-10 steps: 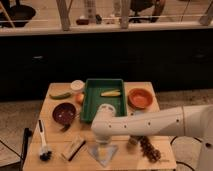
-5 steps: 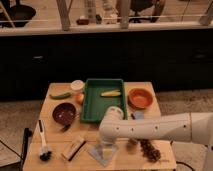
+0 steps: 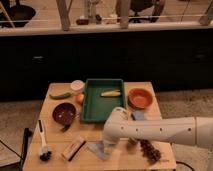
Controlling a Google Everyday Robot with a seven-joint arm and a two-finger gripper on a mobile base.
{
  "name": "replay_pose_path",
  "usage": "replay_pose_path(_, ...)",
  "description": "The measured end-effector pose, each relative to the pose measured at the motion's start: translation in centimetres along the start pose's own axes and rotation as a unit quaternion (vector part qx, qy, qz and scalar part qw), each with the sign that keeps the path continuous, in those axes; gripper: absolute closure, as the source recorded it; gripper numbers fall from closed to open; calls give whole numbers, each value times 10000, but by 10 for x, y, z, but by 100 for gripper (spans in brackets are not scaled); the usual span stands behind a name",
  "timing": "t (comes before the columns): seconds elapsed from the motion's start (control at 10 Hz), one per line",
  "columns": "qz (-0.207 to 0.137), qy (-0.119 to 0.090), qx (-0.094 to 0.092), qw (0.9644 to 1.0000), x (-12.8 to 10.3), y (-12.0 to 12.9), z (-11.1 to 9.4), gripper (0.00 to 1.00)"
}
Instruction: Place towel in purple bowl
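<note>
**A:** How is the arm posed?

**B:** The white arm comes in from the right edge and lies low across the front of the wooden table. It bends at a rounded joint near the table's middle and turns down toward the front edge.

**A:** And the gripper?

**B:** The gripper points down at the front of the table, right at the towel, on the cloth's right side. I cannot tell whether it is open, closed, or has hold of the cloth.

**A:** Where does the towel lie?

**B:** It lies on the table near the front edge, between a tan block and the gripper. The purple bowl sits well apart from it, farther back and to the left, just beside the green tray.

**A:** What are the counts?

**B:** There are two bowls, the purple one and an orange bowl to the right of the tray. There is one tray, with one yellow piece inside it. There is one towel and one tan block. One white cup stands at the back. Near it are one green vegetable and one orange fruit. One brush lies at the left front. One blue pad shows just behind the arm. One dark cluster lies at the right front.
</note>
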Motion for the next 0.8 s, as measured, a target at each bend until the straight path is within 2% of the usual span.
replay_pose_path(0.1,23,28,-52,10000,4,5,0,100)
replay_pose_path(0.4,-4,-62,-67,10000,3,0,4,100)
replay_pose_path(0.7,-40,-54,-65,10000,3,1,0,100)
replay_pose_path(0.8,-145,-37,-61,9999,3,-1,-2,100)
